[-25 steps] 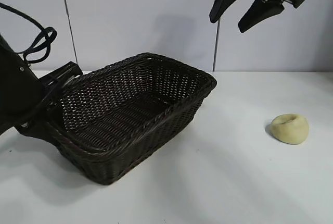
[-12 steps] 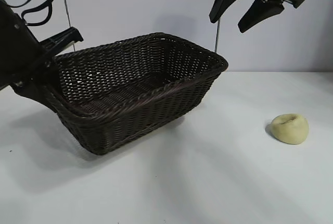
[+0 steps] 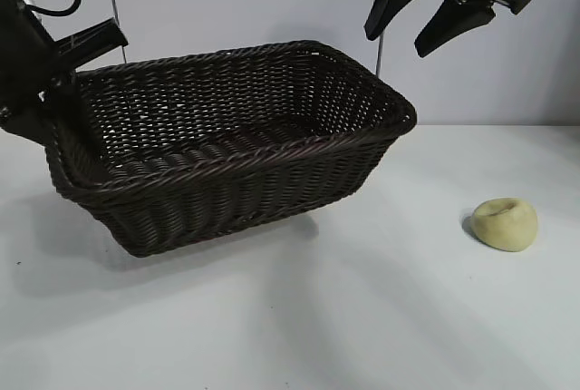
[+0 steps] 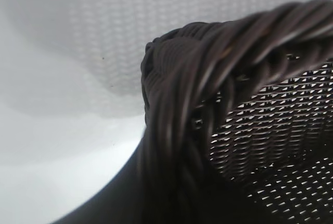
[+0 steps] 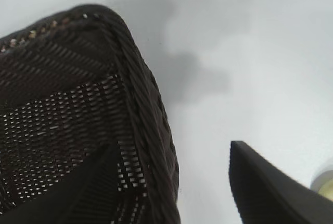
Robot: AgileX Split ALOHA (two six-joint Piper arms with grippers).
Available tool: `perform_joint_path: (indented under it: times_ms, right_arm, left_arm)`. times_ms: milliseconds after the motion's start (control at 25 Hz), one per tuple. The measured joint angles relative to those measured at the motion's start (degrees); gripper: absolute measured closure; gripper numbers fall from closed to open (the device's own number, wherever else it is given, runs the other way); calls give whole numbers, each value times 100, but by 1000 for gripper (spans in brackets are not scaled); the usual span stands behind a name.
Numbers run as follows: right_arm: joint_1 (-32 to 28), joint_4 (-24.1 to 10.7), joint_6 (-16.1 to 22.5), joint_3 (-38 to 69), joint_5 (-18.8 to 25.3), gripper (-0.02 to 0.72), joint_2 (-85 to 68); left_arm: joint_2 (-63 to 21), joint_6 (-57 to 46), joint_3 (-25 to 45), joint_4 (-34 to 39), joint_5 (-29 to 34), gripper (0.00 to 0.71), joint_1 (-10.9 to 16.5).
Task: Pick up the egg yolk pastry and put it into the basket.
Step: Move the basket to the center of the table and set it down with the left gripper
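Small pale yellow dimpled egg yolk pastry [image 3: 505, 223] on white surface [image 3: 408, 317]: likely soft, light, crushable; grip rounded sides gently; right end effector [image 3: 444, 11] open overhead; left end effector clamping dark woven wicker basket [image 3: 227, 150] rim

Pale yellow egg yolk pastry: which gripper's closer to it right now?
Right. The right gripper hangs open, high above the table, up and left of the pale yellow pastry. The left gripper grips the dark brown woven wicker basket's left end.
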Motion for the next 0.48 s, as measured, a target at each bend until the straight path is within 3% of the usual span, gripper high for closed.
perform_joint_path:
  times_ms: [240,480]
  right_arm:
    - [0,0,0,0,0,249,0]
    - [0,-1,0,0,0,249,0]
  left_arm:
    - [880,781,-932,18,791,609,0]
    - [1470,1270,-1829,19,1084,609,0]
